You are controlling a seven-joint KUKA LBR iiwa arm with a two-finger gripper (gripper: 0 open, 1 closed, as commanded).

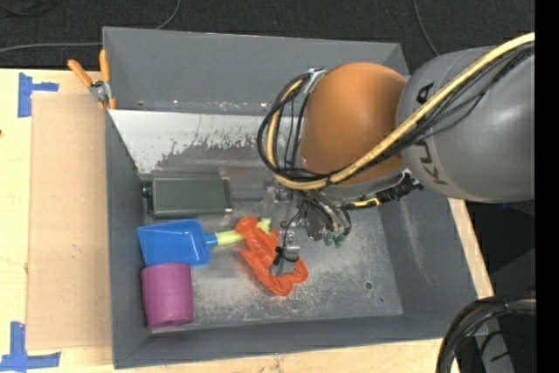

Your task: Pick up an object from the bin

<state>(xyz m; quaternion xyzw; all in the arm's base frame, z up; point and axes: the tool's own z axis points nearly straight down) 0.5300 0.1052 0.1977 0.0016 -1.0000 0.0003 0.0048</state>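
Hanging over the middle of the bin [349,286], the arm [476,131] was seen with its orange cover and cables above the jaws. The jaws were set down on an orange twisted thing [262,262], which lay on the floor near the centre, toward the front. Whether they were wide or narrow could not be told. Just left of it a blue scoop [173,242] was lying, its yellow-green handle [227,238] reaching the orange twisted thing. A purple cylinder [167,294] was stood in the front left corner, touching the scoop. A grey-green block [185,195] was laid behind the scoop, near the back wall.
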